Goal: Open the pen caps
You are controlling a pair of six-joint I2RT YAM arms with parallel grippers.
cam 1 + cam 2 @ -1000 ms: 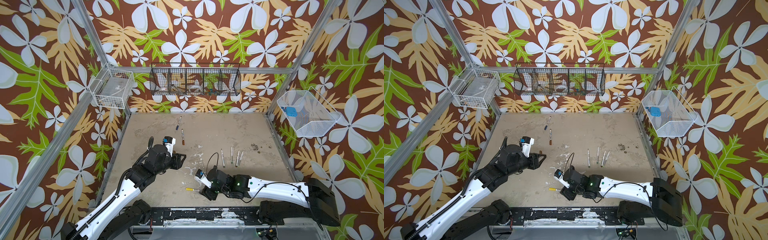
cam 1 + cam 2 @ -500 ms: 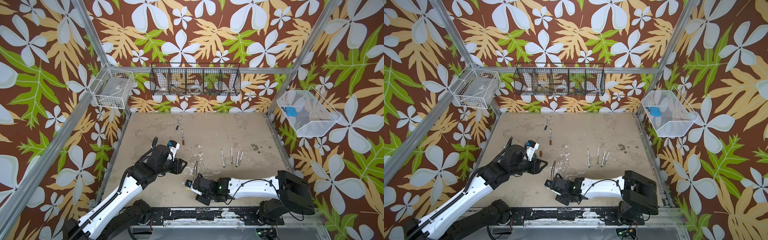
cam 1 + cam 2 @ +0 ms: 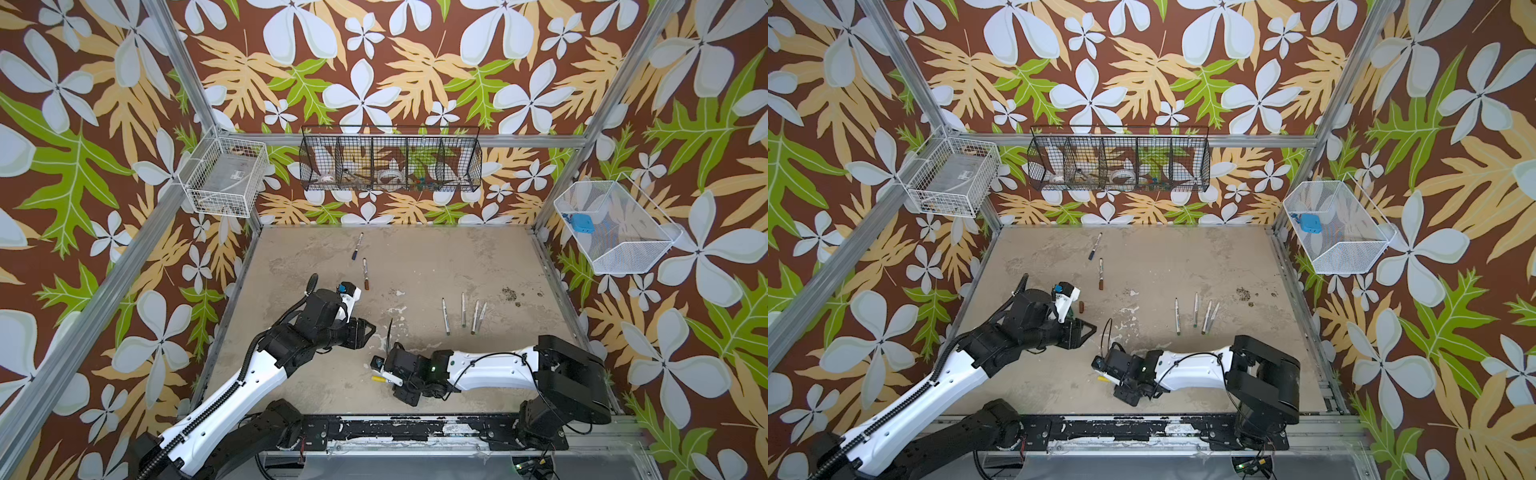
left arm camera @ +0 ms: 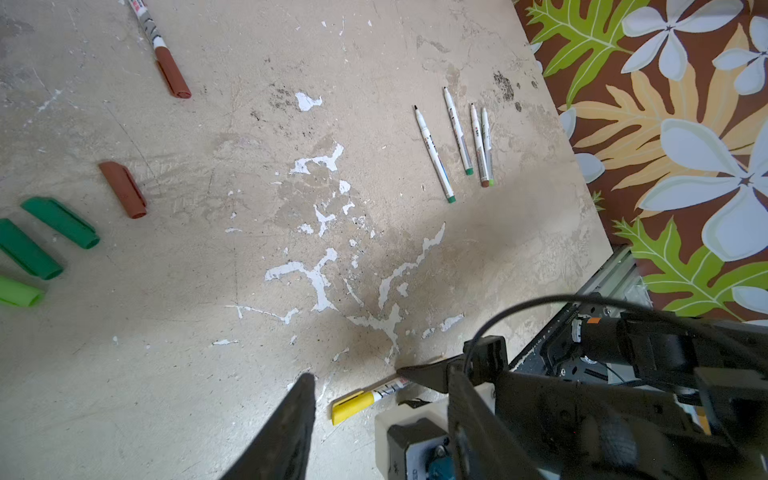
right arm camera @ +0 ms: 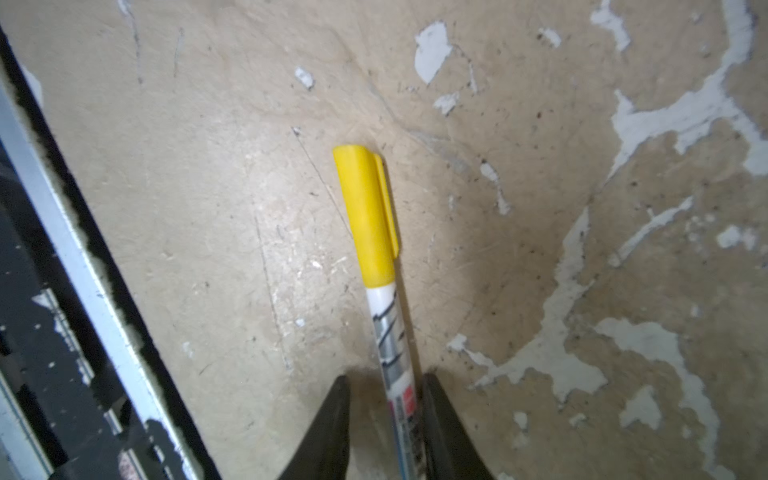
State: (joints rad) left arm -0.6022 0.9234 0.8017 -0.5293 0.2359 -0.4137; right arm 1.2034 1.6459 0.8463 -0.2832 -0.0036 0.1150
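On the left of the desk (image 3: 457,257), loose caps (image 4: 58,222) lie by themselves, green and brown. The left gripper (image 3: 365,332) hangs above the desk, partly open, with nothing in it. Near the front edge, a pen (image 5: 392,345) lies flat with its yellow cap (image 5: 368,216) still on. I think the pen is light, hard and smooth, so it can roll or slip. The cap likely sits tight and needs a straight pull, one gripper on the white part and one on the cap. The right gripper (image 5: 385,380) sits low, narrow around the white part. One side seems to touch it; the other shows a small gap. Far right, four bare pens (image 4: 457,137) lie side by side.
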